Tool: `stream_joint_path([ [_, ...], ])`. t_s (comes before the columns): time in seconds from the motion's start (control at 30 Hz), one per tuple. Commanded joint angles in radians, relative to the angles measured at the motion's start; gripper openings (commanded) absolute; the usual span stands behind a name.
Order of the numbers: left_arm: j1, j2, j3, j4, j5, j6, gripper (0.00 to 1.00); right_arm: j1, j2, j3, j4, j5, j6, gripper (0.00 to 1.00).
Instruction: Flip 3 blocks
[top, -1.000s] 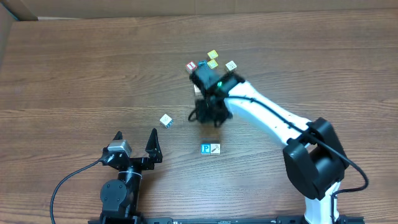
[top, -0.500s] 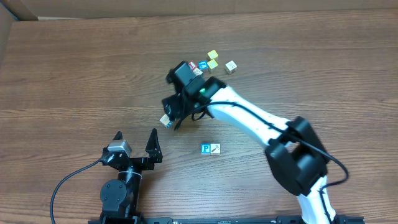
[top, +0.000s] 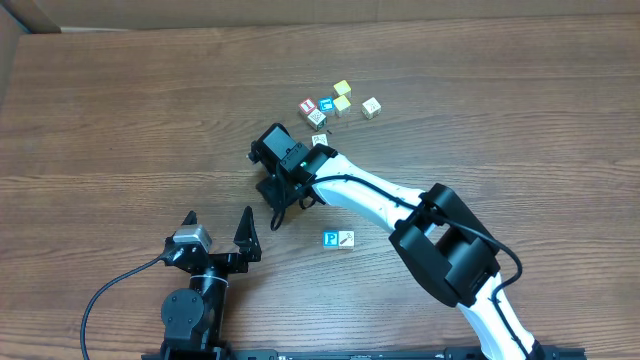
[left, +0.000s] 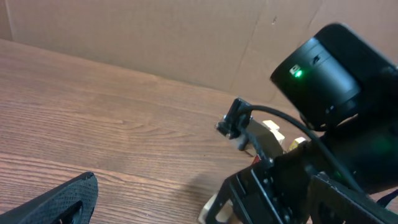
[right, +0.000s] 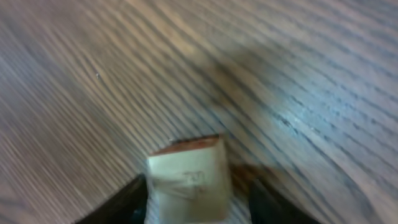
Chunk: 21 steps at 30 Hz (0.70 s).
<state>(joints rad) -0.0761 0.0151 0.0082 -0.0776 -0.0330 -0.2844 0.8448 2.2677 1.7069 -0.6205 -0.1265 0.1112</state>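
A pale cream block (right: 189, 180) with a faint mark sits on the wood between my right gripper's (right: 199, 202) fingers. The left finger (right: 134, 200) touches it and a narrow gap shows before the right finger (right: 267, 199). From overhead the right gripper (top: 277, 205) covers this block. The left wrist view shows a cream corner of the block (left: 217, 208) under the black gripper. The blue-and-white block (top: 331, 239) and a cream block (top: 346, 239) lie side by side nearer the front. My left gripper (top: 218, 228) rests open near the front edge, its finger (left: 56, 199) holding nothing.
A cluster stands at the back: a red-faced cube (top: 308, 106), a blue cube (top: 326, 105), two yellow cubes (top: 342, 89), and cream cubes (top: 371, 107) (top: 317, 118). A cardboard wall (left: 155, 37) lines the far edge.
My right arm has swung left from the table's middle to the lone cream block, which it now covers. The left arm has not moved.
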Motion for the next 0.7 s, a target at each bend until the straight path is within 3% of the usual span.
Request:
stream_joint_path([
  [0.0, 0.005, -0.011, -0.003, 0.002, 0.008, 0.016, 1.00, -0.002, 0.002, 0.007, 0.006, 0.000, -0.007, 0.48],
  [0.17, 0.005, -0.011, -0.003, 0.002, 0.008, 0.015, 1.00, -0.002, 0.002, 0.007, 0.005, -0.018, -0.007, 0.51],
  [0.43, 0.005, -0.011, -0.003, 0.002, 0.008, 0.015, 1.00, -0.014, -0.056, 0.010, -0.040, -0.017, 0.000, 0.25],
  [0.67, 0.005, -0.011, -0.003, 0.002, 0.008, 0.015, 1.00, -0.076, -0.283, 0.010, -0.189, 0.013, 0.096, 0.25],
])
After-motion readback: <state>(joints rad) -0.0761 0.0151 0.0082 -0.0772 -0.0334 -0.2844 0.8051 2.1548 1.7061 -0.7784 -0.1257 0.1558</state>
